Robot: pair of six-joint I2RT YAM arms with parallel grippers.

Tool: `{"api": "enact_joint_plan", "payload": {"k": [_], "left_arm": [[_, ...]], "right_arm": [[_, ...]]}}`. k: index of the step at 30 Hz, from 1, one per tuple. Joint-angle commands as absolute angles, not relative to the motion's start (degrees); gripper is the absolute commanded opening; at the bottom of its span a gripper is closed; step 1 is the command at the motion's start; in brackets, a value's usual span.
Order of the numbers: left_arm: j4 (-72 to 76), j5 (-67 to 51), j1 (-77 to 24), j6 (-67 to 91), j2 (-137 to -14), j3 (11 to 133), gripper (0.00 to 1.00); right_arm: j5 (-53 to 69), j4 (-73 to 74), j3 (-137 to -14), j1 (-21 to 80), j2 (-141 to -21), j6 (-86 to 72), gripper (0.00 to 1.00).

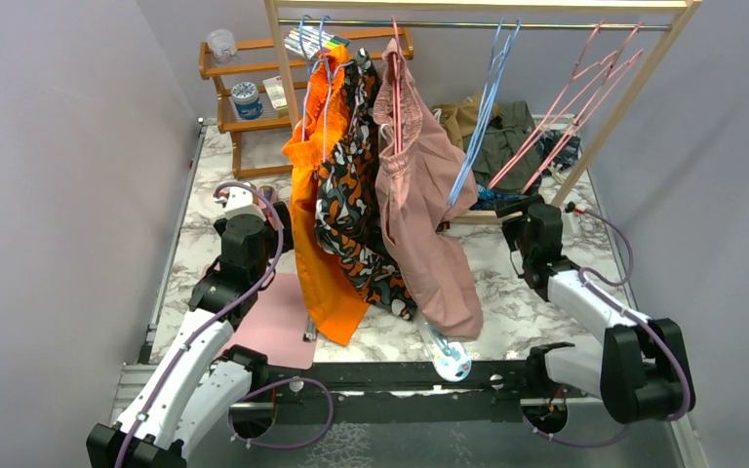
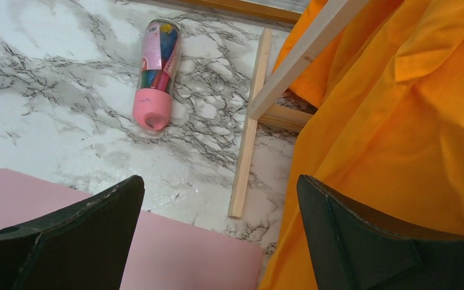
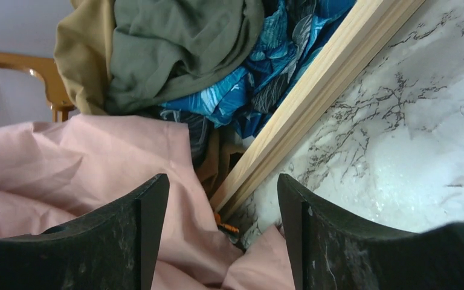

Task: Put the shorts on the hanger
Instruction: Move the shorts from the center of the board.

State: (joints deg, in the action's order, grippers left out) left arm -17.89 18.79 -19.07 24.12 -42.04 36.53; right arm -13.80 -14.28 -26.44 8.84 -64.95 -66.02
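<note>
1. Left gripper (image 2: 220, 184): the jaws are spread wide and nothing is held. It is parked low over the marble table (image 2: 66, 90), just beside the orange garment (image 2: 399, 121). No part in the present step is judged for it.

2. Right gripper (image 3: 222, 181): the jaws are spread and no fabric is seen pinched. It is aimed across the dusty-pink shorts (image 3: 96, 157) and the rack's wooden base bar (image 3: 314, 90), toward the clothes pile.

3. The teal shorts (image 3: 278, 66) are lying crumpled in that pile beyond the base bar. They are partly covered by an olive garment (image 3: 175, 48).

4. The hanger (image 1: 600, 66) is hung among thin pink ones at the right end of the rail (image 1: 468, 24), well apart from the shorts. Which of them is meant cannot be told.

5. Step in hand, as judged: the approach to pick up the shorts. No grasp has been made yet.

6. Next move: the right gripper is to be carried past the bar and lowered onto exposed teal fabric only. The olive and pink garments are to be avoided when the jaws are closed.
</note>
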Motion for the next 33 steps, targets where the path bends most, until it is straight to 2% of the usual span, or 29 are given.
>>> {"api": "enact_joint_plan", "payload": {"k": [1, 8, 15, 25, 33], "left_arm": [[-17.70, 20.38, -19.49, 23.55, -41.22, 35.95, 0.99], [-17.68, 20.48, -19.59, 23.55, -41.34, 35.95, 0.99], [-17.65, 20.82, -19.64, 23.55, -41.79, 35.95, 0.99], [-17.69, 21.27, -19.64, 23.37, -42.80, 35.96, 0.99], [-17.68, 21.44, -19.67, 23.38, -43.45, 36.03, 0.99]], "right_arm": [[-15.40, -23.58, -28.22, 8.26, -69.97, -70.92, 0.68], [-14.28, -30.81, -30.38, 8.22, -77.73, -72.05, 0.64], [-13.71, -32.11, -35.23, 8.26, -85.02, -72.66, 0.62], [-13.06, -34.17, -38.38, 8.24, -91.87, -72.00, 0.51], [-12.34, -34.10, -39.00, 8.25, -95.18, -70.45, 0.53]]}}
